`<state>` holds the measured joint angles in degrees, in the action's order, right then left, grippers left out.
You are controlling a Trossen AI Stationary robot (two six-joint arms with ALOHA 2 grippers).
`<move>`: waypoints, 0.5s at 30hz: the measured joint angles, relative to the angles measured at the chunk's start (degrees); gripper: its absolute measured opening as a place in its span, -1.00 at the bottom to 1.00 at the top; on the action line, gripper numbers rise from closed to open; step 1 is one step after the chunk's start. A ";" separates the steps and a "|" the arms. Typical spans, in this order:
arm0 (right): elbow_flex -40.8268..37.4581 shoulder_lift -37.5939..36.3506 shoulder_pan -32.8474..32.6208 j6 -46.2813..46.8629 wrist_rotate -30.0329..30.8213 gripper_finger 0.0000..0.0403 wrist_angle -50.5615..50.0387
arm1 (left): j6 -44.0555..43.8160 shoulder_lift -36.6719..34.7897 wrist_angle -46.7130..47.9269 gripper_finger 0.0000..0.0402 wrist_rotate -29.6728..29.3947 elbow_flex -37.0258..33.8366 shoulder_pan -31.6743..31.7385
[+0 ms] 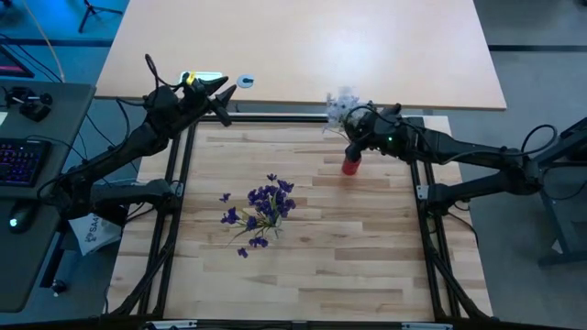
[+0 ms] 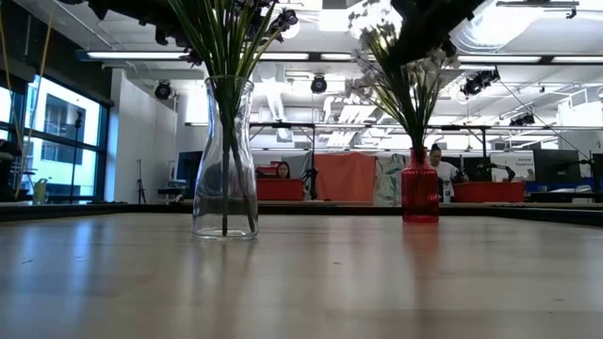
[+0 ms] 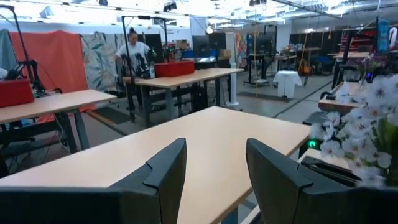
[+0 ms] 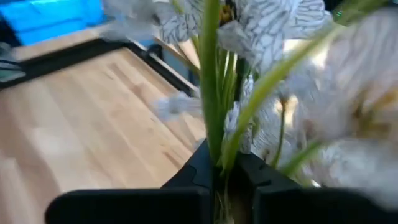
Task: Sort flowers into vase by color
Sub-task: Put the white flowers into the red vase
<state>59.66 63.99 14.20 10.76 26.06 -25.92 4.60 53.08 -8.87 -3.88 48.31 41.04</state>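
A small red vase stands on the wooden table toward its far right. White flowers rise from its neck on green stems. My right gripper is above the vase, shut on those stems. Purple flowers stand with their stems in a clear glass vase at mid-table. My left gripper hangs open and raised over the table's far left corner, touching nothing. My right gripper pinches several green stems of the white flowers together between its two fingers, below the blossoms. The fingers come from the table's right side and lie across the stems. The stems stand about upright, with their lower ends in the red vase's neck.
Black frame rails run along the table's left, right and far sides. A tan table lies beyond the far edge. A keyboard sits off to the left. People are in the room behind. Bare wood lies at the near side.
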 joint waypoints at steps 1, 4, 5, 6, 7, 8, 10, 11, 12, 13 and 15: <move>0.00 0.00 0.00 1.17 1.27 -0.90 -0.96 | 0.00 0.00 -0.23 -0.22 0.02 0.00 0.00; -0.88 0.00 0.02 3.80 3.43 -0.93 -2.95 | 0.00 0.00 -0.26 -0.22 0.02 0.00 0.00; -1.41 0.00 0.02 4.42 3.56 -0.96 -3.39 | 0.00 0.00 -0.10 -0.22 0.01 0.00 0.00; -2.10 0.00 0.02 4.85 3.58 -0.97 -3.44 | 0.00 0.00 -0.01 -0.22 0.01 0.00 0.00; -2.88 0.00 0.02 5.31 3.67 -0.97 -3.15 | 0.00 0.00 -0.04 -0.22 0.02 0.00 0.00; -3.68 0.00 0.01 6.17 3.72 -0.96 -2.87 | 0.01 0.00 -0.04 -0.22 0.01 0.00 0.00; -4.98 0.02 0.00 8.48 3.74 -0.95 -3.26 | 0.04 0.00 -0.04 -0.22 0.00 0.00 0.00; -5.54 0.02 0.02 9.11 3.72 -0.96 -3.40 | 0.04 0.00 -0.06 -0.22 0.00 0.00 0.00; -6.03 0.02 0.02 9.84 3.72 -0.97 -3.31 | 0.04 0.00 -0.06 -0.22 0.00 0.00 0.00; -6.36 0.02 0.02 10.06 3.76 -0.98 -3.05 | 0.10 0.00 -0.08 -0.22 0.02 0.00 0.00; -6.90 0.00 0.00 10.21 3.72 -0.98 -2.41 | 0.07 0.00 -0.14 -0.22 0.01 0.00 0.00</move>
<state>52.76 63.99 14.20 20.97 29.78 -28.34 4.67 53.08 -9.01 -3.87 48.31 41.04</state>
